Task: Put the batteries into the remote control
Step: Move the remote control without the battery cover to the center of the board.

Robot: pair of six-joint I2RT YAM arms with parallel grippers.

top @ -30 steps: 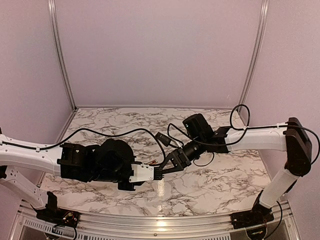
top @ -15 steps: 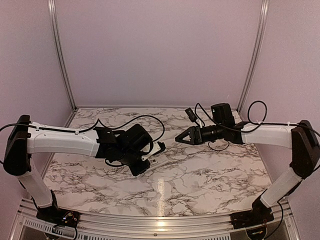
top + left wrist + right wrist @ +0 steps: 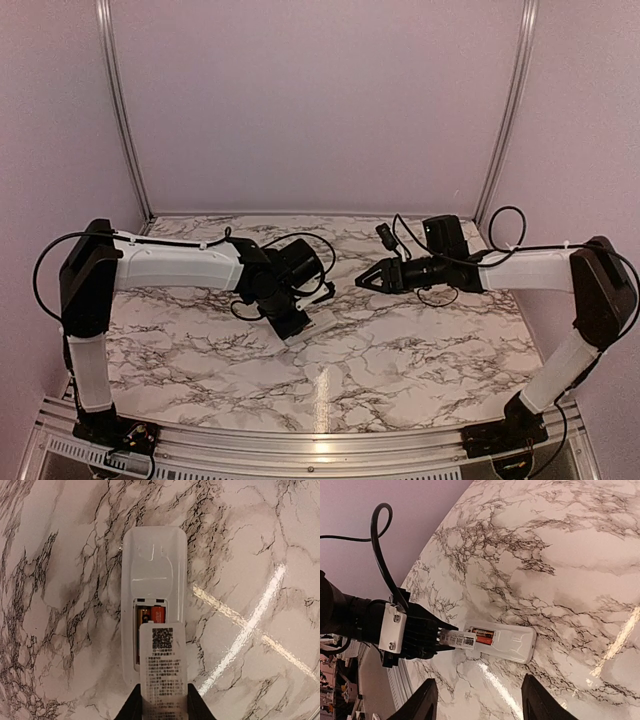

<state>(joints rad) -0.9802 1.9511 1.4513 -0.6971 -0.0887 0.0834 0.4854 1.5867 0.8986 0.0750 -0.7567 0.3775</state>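
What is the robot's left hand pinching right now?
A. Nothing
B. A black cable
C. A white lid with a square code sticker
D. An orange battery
C: the left gripper has its fingers closed on the sides of the white battery cover, held over the open recess of the remote control, where the orange batteries already sit.

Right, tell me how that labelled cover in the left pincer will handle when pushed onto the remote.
The cover looks thin and flat, so probably light and slightly flexible; the left pincer grips only its edges, so it may twist. The remote lies loose on the glossy table, so it will likely slide when pushed.
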